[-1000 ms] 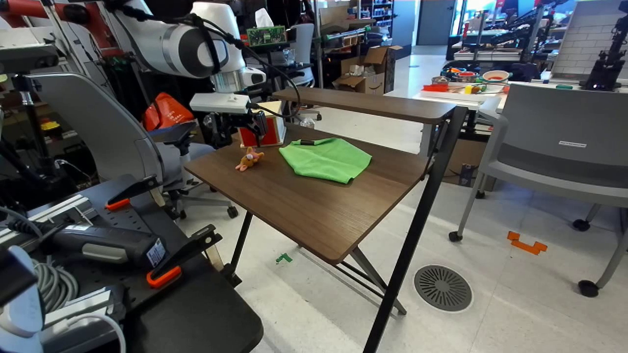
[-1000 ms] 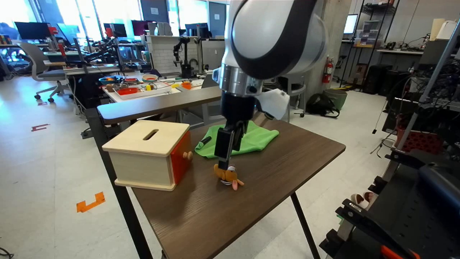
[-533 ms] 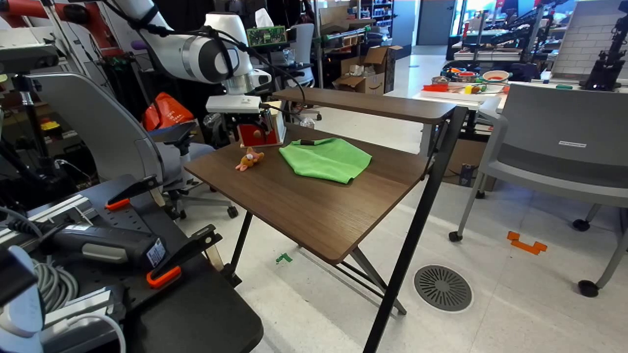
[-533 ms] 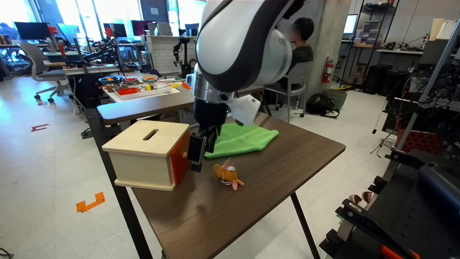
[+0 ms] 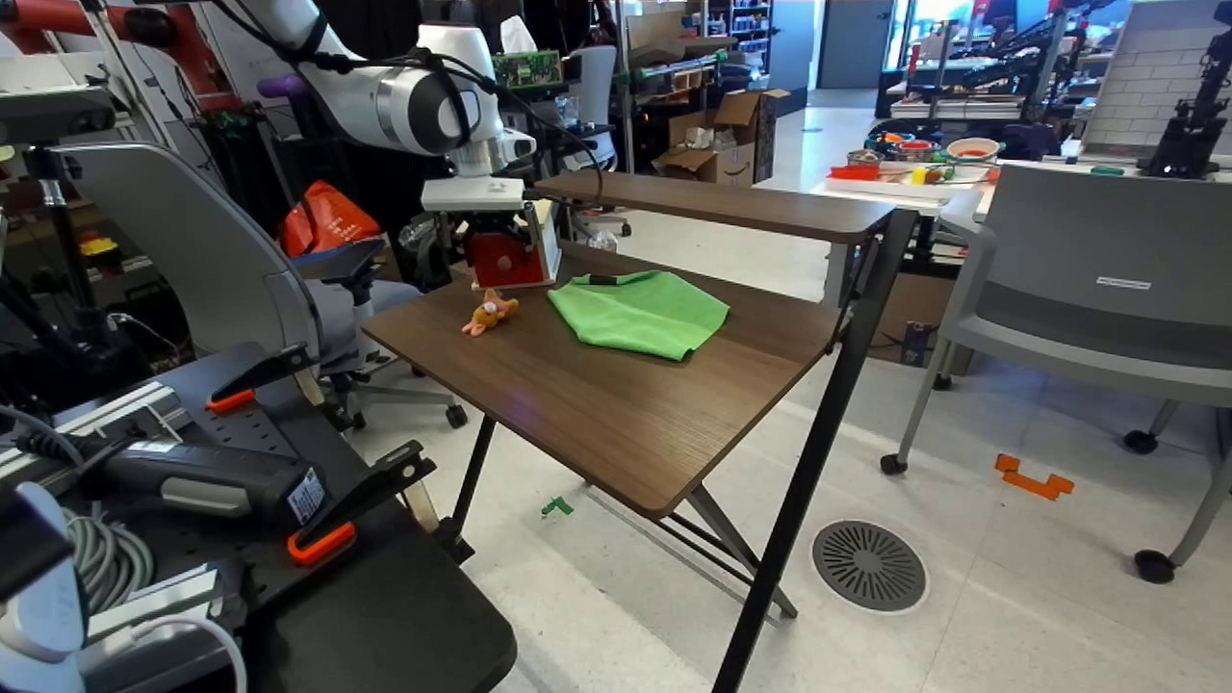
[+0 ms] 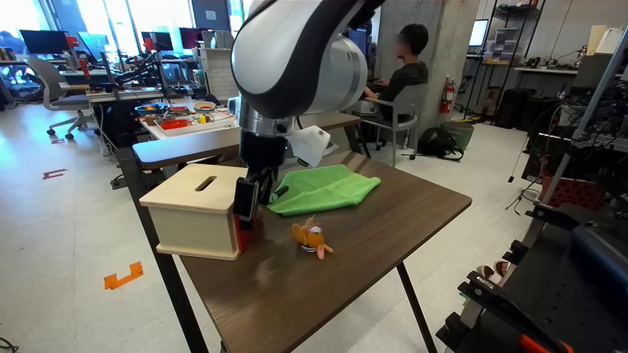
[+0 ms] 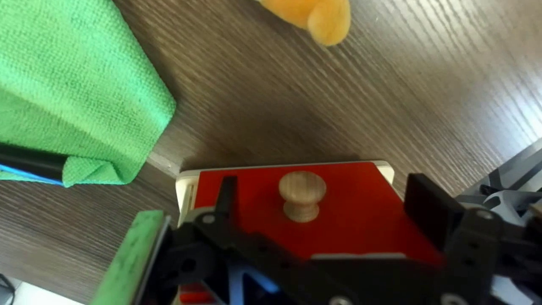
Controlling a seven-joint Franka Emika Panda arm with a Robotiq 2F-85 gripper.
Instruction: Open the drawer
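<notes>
Hovering at the drawer (image 7: 351, 195), tool (image 7: 322, 182) has its jaws spread wide, gripping nothing. Knob (image 7: 302, 188) shows between the fingers (image 7: 430, 205) in wrist view, apart from both, nearer one than the other. Can't tell if a finger touches the drawer.

Grab point = knob. Turned wood, wide head, narrow neck: close on the neck, behind the head, so the head stops it slipping out. Centre on it first. Rest of the drawer is a flat red face, likely slick, no other hold visible, though the tool hides part of it.

Drawer reads as fully in, at the front of the pale box (image 6: 191, 228), which stands by the edge of the table (image 6: 363, 235). Expect stiff wood, light, hard to break; contents hidden, so loaded weight is a guess. Pull straight and level, since a skewed pull may bind. Box is probably light too, so a sticky drawer could drag it along.

Farther out, toy (image 6: 311, 237) lies on the table ahead of the drawer, about in line with the pull. Looks plush, so a bump shouldn't hurt it. Green cloth (image 6: 328, 189) lies off to one side, likely out of the way.
</notes>
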